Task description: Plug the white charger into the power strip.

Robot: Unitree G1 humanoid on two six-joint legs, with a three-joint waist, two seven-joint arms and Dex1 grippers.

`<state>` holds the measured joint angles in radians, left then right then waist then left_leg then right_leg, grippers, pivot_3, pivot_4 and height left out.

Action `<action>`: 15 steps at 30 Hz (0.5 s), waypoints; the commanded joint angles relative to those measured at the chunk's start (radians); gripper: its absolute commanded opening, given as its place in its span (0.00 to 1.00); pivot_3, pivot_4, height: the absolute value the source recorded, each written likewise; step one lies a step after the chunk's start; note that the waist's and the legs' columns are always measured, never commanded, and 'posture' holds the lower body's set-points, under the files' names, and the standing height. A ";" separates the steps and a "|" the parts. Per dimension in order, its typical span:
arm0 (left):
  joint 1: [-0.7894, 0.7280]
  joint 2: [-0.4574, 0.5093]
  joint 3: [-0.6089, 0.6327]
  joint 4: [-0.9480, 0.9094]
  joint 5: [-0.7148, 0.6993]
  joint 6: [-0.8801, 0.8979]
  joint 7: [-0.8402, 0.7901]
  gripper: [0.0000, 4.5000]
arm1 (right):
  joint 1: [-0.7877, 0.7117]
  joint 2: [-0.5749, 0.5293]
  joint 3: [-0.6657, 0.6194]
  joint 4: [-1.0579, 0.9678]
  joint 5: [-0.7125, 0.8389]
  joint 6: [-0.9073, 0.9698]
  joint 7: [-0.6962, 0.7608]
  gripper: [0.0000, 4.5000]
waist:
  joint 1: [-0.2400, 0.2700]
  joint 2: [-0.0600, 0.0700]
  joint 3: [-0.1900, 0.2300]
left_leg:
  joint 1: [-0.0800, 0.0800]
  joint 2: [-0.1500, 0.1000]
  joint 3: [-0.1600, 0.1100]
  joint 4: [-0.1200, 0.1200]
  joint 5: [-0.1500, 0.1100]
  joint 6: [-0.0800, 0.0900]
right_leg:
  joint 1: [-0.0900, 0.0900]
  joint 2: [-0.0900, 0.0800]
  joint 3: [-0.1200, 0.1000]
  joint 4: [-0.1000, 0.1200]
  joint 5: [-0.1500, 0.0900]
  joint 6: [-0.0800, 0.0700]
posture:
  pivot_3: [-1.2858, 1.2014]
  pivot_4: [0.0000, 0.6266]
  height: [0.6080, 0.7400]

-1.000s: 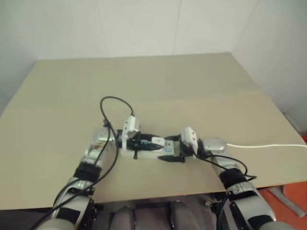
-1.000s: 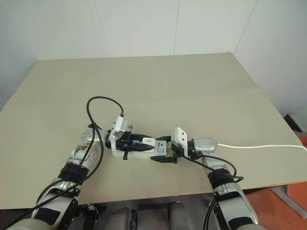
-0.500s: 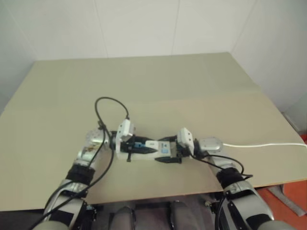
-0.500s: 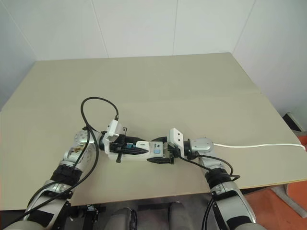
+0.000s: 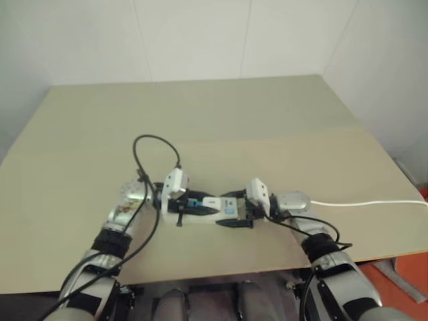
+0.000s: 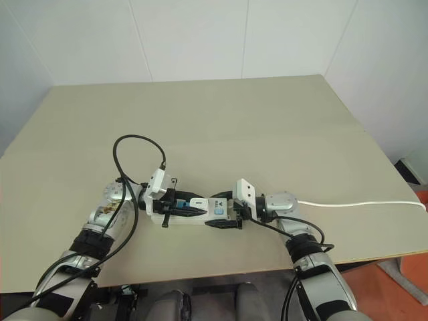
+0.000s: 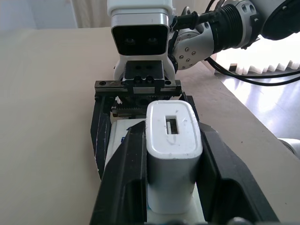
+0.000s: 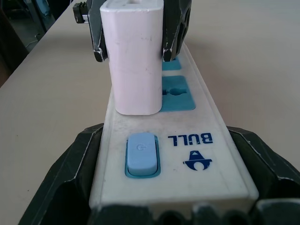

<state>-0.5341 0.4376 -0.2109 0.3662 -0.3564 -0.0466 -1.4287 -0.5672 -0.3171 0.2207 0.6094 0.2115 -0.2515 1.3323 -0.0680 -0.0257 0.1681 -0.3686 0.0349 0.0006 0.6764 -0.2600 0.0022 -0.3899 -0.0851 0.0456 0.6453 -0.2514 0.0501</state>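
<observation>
Near edge of the tan table (image 6: 281,134): strip (image 6: 200,212) lying left to right, between the two grippers. Long white bar, scuffed, with blue socket faces, a pale blue switch (image 8: 141,153) at its right end and "BULL" printed in blue beside the switch. Thin white cable (image 6: 361,202) running off from that end to the right, across the table to its edge.

Right gripper (image 8: 154,164) clamped on the strip's switch end, one black finger on each long side.

Charger (image 7: 172,150) standing on the strip at the socket next to the switch: small plain white rounded block with a small slot in its upper face, slightly smudged. Base touching the strip's top; seating depth not clear.

Left gripper (image 7: 171,180) closed on the charger, black fingers pressed against its two sides.

Farther back, bare tabletop, then white walls (image 6: 194,33).
</observation>
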 commanded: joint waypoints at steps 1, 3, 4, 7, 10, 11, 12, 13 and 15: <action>0.049 0.029 -0.031 0.043 0.076 0.011 0.012 0.22 | -0.004 -0.028 -0.026 0.002 -0.001 0.010 0.001 0.76 | 0.001 0.000 0.000 | 0.000 0.000 0.000 0.000 0.000 0.000 | 0.000 0.000 0.000 0.000 0.000 0.000 | 0.52 0.24 1.00; 0.055 0.031 -0.030 0.033 0.070 0.024 0.019 0.22 | -0.001 -0.028 -0.025 0.001 -0.002 0.010 0.000 0.76 | 0.001 0.000 0.000 | 0.000 0.000 0.000 0.000 0.000 0.000 | 0.000 0.000 0.000 0.000 0.000 0.000 | 0.52 0.24 1.00; 0.057 0.032 -0.030 0.031 0.069 0.028 0.022 0.22 | 0.000 -0.028 -0.025 0.001 -0.002 0.010 0.000 0.76 | 0.001 0.000 0.000 | 0.000 0.000 0.000 0.000 0.000 0.000 | 0.000 0.000 0.000 0.000 0.000 0.000 | 0.52 0.24 1.00; 0.063 0.038 -0.029 0.028 0.067 0.029 0.021 0.22 | -0.001 -0.029 -0.024 0.003 -0.003 0.009 0.001 0.76 | 0.002 0.000 -0.001 | 0.000 0.000 0.000 0.000 0.000 0.000 | 0.000 0.000 0.000 0.000 0.000 0.000 | 0.52 0.24 1.00; 0.065 0.044 -0.026 0.031 0.064 0.031 0.016 0.22 | -0.006 -0.030 -0.025 0.008 -0.003 0.009 0.002 0.76 | 0.002 0.001 -0.001 | 0.000 0.000 0.000 0.000 0.000 0.000 | 0.000 0.000 0.000 0.000 0.000 0.000 | 0.52 0.24 1.00; 0.065 0.046 -0.025 0.033 0.064 0.029 0.013 0.22 | -0.007 -0.030 -0.025 0.009 -0.003 0.009 0.002 0.76 | 0.002 0.001 -0.001 | 0.000 0.000 0.000 0.000 0.000 0.000 | 0.001 0.000 0.000 0.000 0.000 0.000 | 0.52 0.24 1.00; 0.065 0.047 -0.025 0.035 0.065 0.028 0.012 0.22 | -0.008 -0.029 -0.025 0.009 -0.004 0.009 0.002 0.76 | 0.002 0.001 -0.001 | 0.000 0.000 0.000 0.000 0.000 0.000 | 0.000 0.000 0.000 0.000 0.000 0.000 | 0.52 0.24 1.00; 0.064 0.048 -0.025 0.037 0.065 0.026 0.010 0.22 | -0.008 -0.029 -0.025 0.009 -0.004 0.009 0.002 0.76 | 0.002 0.001 -0.001 | 0.000 0.000 0.000 0.000 0.000 0.000 | 0.001 0.000 0.000 0.000 0.000 0.000 | 0.52 0.24 1.00; 0.063 0.048 -0.025 0.040 0.071 0.021 0.016 0.22 | -0.009 -0.029 -0.025 0.009 -0.004 0.009 0.001 0.76 | 0.002 0.001 -0.001 | 0.000 0.000 0.000 0.000 0.000 0.000 | 0.001 0.000 0.000 0.000 0.000 0.000 | 0.52 0.24 1.00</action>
<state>-0.5136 0.4390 -0.2132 0.3452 -0.3563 -0.0465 -1.4052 -0.5672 -0.3186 0.2205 0.6118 0.2115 -0.2514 1.3320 -0.0664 -0.0251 0.1674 -0.3683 0.0349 0.0004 0.6764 -0.2600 0.0022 -0.3894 -0.0852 0.0455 0.6451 -0.2514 0.0501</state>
